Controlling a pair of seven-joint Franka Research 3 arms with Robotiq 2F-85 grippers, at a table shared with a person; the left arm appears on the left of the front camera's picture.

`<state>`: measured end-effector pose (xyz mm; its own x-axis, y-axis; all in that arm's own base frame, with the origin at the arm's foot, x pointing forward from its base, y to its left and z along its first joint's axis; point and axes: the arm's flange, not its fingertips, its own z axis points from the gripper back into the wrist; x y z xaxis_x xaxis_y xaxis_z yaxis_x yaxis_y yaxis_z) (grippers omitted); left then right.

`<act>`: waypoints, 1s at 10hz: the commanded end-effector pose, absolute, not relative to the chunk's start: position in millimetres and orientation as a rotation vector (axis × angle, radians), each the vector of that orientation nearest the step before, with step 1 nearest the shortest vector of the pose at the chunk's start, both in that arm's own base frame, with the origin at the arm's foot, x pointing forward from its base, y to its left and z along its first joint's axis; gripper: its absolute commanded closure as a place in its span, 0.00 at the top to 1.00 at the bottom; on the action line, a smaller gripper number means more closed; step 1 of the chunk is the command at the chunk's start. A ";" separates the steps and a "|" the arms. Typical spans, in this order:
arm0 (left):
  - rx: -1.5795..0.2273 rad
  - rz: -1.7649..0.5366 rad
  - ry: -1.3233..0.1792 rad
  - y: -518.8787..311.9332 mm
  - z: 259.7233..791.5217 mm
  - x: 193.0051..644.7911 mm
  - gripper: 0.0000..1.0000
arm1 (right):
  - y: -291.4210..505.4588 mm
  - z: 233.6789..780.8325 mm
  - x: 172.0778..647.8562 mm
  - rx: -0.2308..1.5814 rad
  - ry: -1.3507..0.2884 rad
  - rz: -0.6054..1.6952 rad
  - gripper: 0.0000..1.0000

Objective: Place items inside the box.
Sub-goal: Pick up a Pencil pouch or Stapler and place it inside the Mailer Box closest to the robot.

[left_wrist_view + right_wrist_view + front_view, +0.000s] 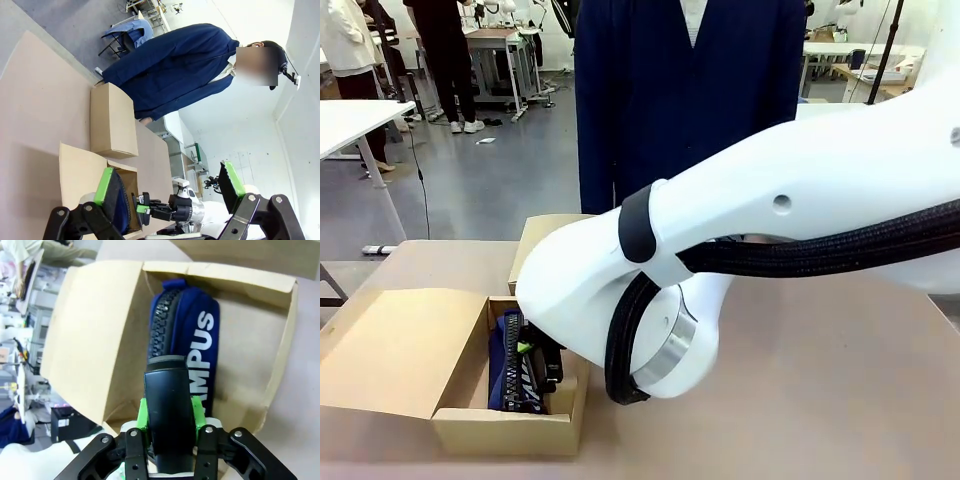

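The right end effector (170, 415) clamps a black stapler (168, 385) between its green pads (142, 415), low over the navy pouch (202, 335) lying inside the open cardboard box (82, 335) on the surface (820, 420). The left end effector (167, 182) gapes wide, holding nothing.

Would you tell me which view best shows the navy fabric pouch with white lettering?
The right wrist view: it looks into the cardboard box, showing the navy fabric pouch, its zip and lettering. The front view shows a sliver beside the right arm; the left wrist view, a dark blue patch in the box.
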<state>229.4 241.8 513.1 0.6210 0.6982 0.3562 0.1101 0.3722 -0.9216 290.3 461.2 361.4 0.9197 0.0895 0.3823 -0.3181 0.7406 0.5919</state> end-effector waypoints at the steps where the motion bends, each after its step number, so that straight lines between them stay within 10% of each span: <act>1: -1.163 0.426 -0.875 241.3 513.5 229.9 1.00 | 450.6 355.3 287.3 0.759 -0.367 0.244 0.96; 10: -1.163 0.426 -0.875 241.3 513.5 229.9 1.00 | 370.3 411.5 277.1 0.824 -0.296 0.271 1.00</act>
